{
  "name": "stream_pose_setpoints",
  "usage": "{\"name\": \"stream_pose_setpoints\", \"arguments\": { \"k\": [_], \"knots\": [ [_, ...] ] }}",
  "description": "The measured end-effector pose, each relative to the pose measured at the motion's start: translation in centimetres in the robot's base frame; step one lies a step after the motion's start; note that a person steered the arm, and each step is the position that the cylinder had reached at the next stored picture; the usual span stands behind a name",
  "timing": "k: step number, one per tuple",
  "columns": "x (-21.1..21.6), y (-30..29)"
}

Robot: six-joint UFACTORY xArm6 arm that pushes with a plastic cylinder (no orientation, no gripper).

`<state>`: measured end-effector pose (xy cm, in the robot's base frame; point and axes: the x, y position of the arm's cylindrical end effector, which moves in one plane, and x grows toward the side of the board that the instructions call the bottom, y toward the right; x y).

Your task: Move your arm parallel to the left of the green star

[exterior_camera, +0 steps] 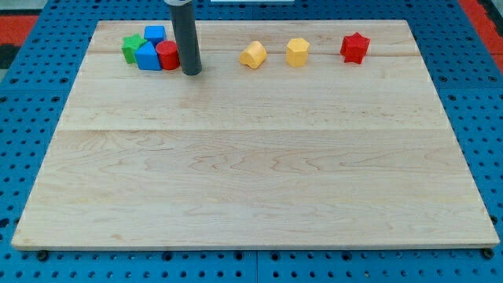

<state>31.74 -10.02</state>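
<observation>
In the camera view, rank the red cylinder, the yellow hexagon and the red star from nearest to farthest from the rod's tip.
Measured from my tip:
1. Red cylinder, touching or nearly touching it on the view's left.
2. Yellow hexagon, off to the view's right, past another yellow block.
3. Red star, farthest, towards the view's top right.

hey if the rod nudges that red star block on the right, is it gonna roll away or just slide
Probably slide. The red star sits flat on the wooden board, so rolling seems unlikely. It stands alone, so nothing should block it, though its points may make it twist off-centre. My tip is far off, beside the red cylinder.
</observation>
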Motion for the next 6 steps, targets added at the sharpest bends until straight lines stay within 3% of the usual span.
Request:
{"name": "stream_pose_setpoints", "arguments": {
  "k": [2,4,5,6],
  "knots": [
    [0.1,0.1],
    [1.5,-7.5],
    [1.5,-15.9],
    [-0.7,-17.0]
  ]
}}
